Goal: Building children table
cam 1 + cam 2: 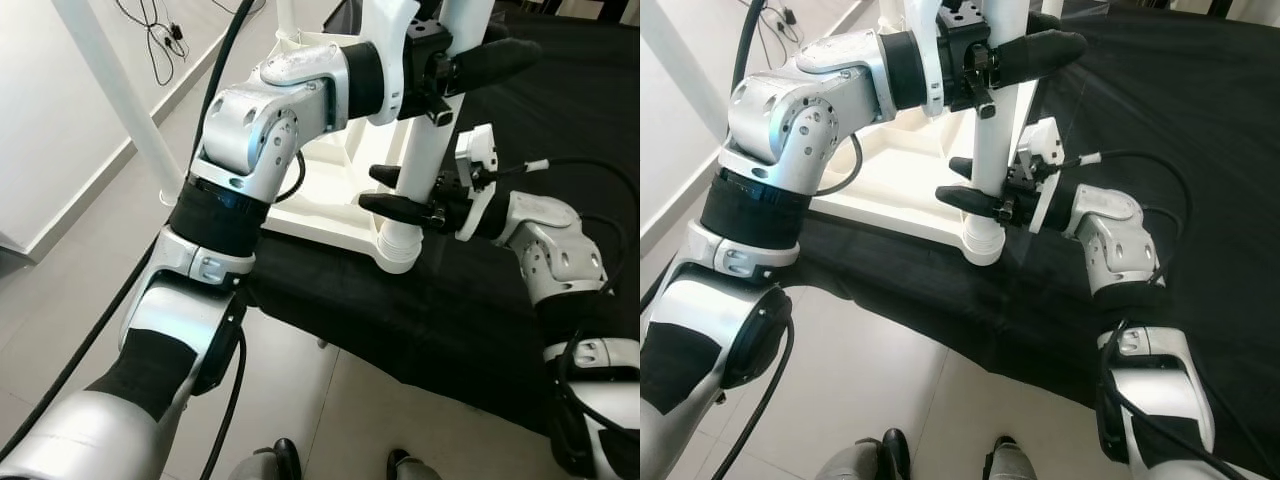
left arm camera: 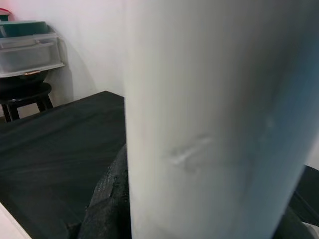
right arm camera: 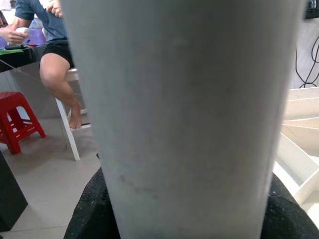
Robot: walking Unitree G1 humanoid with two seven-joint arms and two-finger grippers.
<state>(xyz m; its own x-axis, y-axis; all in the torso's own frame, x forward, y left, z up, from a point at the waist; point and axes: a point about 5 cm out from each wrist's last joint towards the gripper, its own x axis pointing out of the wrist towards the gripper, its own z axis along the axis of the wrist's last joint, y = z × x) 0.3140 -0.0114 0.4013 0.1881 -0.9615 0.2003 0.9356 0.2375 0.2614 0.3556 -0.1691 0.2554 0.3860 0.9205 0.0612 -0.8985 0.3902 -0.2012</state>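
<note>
Eye views: white table leg upright at the near corner of the upturned white tabletop on black cloth, left gripper clamped high on it, right gripper closed around it lower down, wrist views: leg close between dark fingers, seemingly pressed tight, seated person beyond.

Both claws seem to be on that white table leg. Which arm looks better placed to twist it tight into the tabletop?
Probably the right. The right gripper clasps the table leg low, near its socket in the upturned tabletop. The left gripper holds it higher, steadying it.
</note>
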